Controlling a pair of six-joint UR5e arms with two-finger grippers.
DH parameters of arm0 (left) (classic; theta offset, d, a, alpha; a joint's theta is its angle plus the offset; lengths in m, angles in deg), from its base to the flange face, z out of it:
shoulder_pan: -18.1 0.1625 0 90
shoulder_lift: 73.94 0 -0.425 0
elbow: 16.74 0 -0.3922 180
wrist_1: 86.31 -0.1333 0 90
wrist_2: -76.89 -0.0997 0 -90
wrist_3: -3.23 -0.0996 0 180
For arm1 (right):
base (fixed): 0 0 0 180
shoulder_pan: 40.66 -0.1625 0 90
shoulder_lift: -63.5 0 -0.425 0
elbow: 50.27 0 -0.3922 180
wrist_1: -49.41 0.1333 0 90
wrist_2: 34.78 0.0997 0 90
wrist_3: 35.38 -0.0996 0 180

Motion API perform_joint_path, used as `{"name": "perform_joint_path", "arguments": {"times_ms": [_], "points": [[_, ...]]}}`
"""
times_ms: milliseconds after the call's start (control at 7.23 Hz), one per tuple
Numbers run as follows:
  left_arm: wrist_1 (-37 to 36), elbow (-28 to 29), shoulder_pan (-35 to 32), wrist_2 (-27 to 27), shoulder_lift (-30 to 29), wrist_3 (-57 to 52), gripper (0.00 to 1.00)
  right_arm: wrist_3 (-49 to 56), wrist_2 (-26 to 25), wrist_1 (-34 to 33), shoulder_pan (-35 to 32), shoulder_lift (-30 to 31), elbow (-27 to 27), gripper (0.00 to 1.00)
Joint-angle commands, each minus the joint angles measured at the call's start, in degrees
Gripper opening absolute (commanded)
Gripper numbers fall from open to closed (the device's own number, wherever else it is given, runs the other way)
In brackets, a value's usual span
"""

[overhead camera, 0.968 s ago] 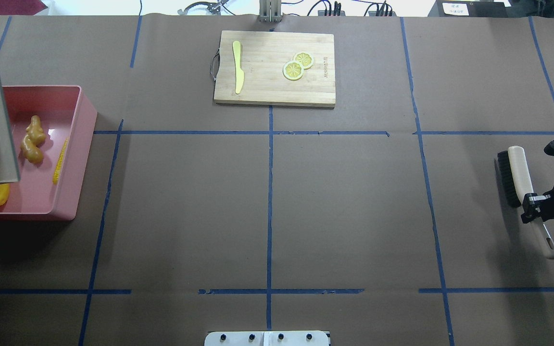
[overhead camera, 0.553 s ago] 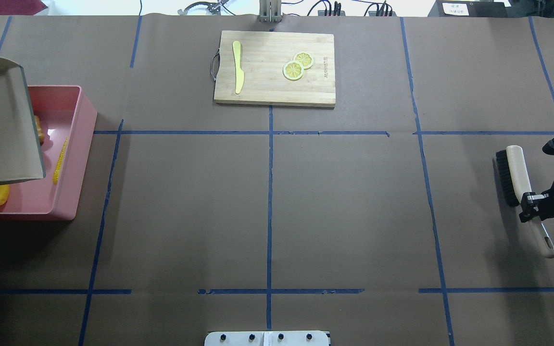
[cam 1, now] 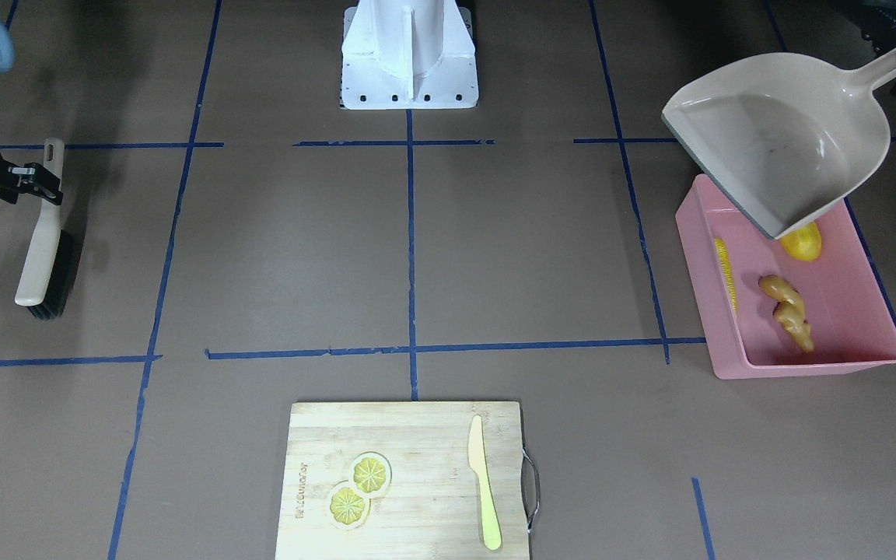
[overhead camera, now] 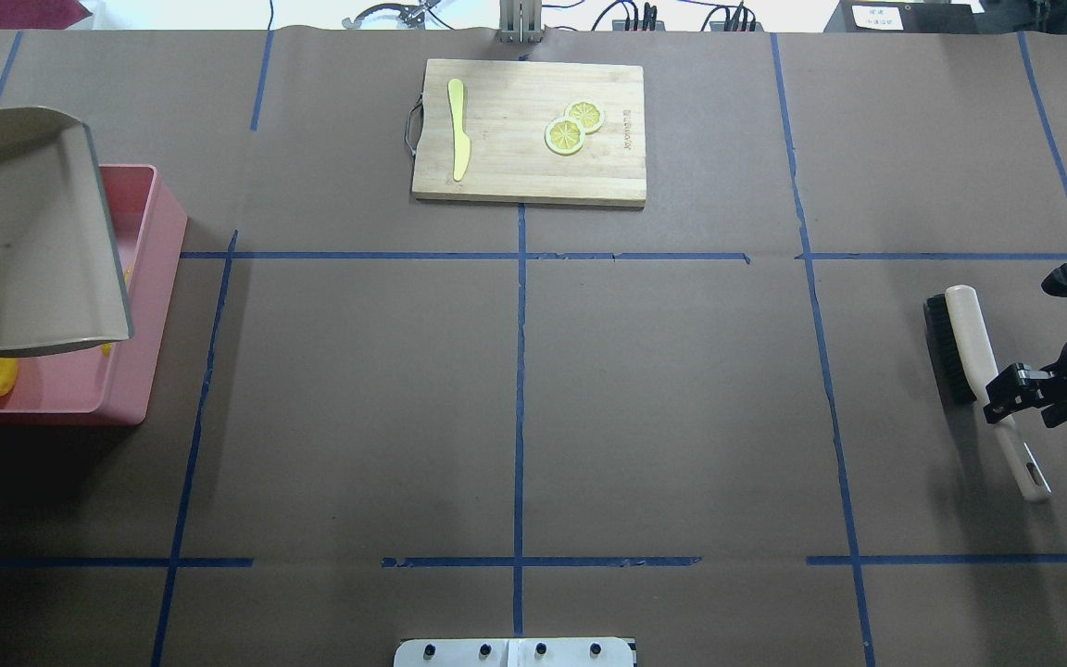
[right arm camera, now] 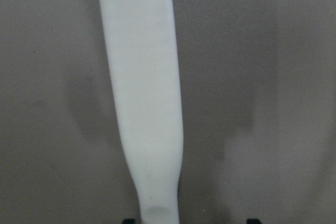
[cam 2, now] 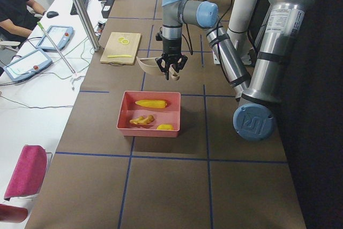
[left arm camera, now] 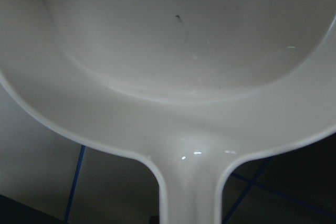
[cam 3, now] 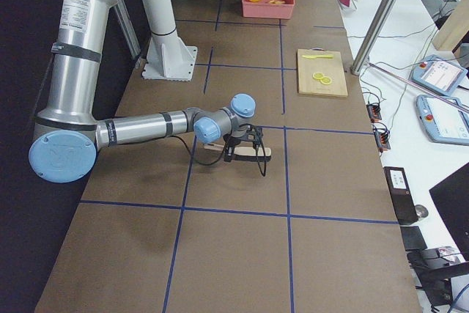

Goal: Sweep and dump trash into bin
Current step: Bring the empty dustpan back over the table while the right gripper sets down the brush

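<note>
A brown tabletop [overhead camera: 663, 389] marked with blue tape. In the front-facing view, right of frame, sits a shallow pink bin [cam 1: 806, 364]. All 3 pieces of trash [cam 2: 143, 120] lie inside it: a long yellow corn cob [cam 1: 724, 274] along its left wall, a rounded yellow lump [cam 1: 803, 243] at its upper end, and a knobbly ginger root [cam 1: 789, 313] near the middle. A beige dustpan [cam 1: 778, 136] hangs in the air at the upper right, empty and tilted. Its lip is over the bin's upper end and partly hides the lump. The left gripper [cam 2: 172, 66] is clenched on the tip of the dustpan's handle, judging by the pan held aloft; its fingers are hard to make out.

At the far left of that view a brush [cam 1: 43, 249] lies on the tabletop. The right gripper [cam 1: 30, 180] straddles its handle. The wrist view shows a gap beside the handle, so it looks released, not pinching.

A cutting board [cam 1: 417, 435] with 2 lemon slices [cam 1: 370, 473] and a pale knife [cam 1: 484, 482] sits at bottom centre.

The dumping looks done. The risks:
- **Dustpan:** held only by its handle tip, the pan could swivel in the grip. Lowered while tilted, its lip could catch the bin's wall and shove or tip it, spilling the trash.
- **Brush:** a finger close against the brush handle could drag it when that arm lifts away.
</note>
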Motion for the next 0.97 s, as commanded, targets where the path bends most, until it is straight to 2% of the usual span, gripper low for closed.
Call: {"name": "perform_joint_path", "arguments": {"times_ms": [0,277,553,691,830], "points": [[0.2,0.1,2.4,3.5,-2.0,0.7,0.05,0.0,-1.5,0.2,-0.2,-0.3,-1.0,1.00],[6.0,1.2,5.9,3.5,-2.0,0.8,0.05,0.5,-5.9,0.2,-4.2,-0.4,-2.9,1.00],[16.6,7.2,10.1,3.4,-2.1,1.5,0.05,0.1,-4.6,0.7,-9.8,-2.9,-4.4,1.00],[20.0,9.9,11.6,3.3,-2.5,1.7,0.06,0.2,-4.6,0.9,-12.2,-3.0,-5.1,1.00],[20.1,11.0,13.8,3.2,-4.6,2.5,0.06,0.1,-5.0,2.1,-12.2,-2.9,-5.6,1.00]]}}
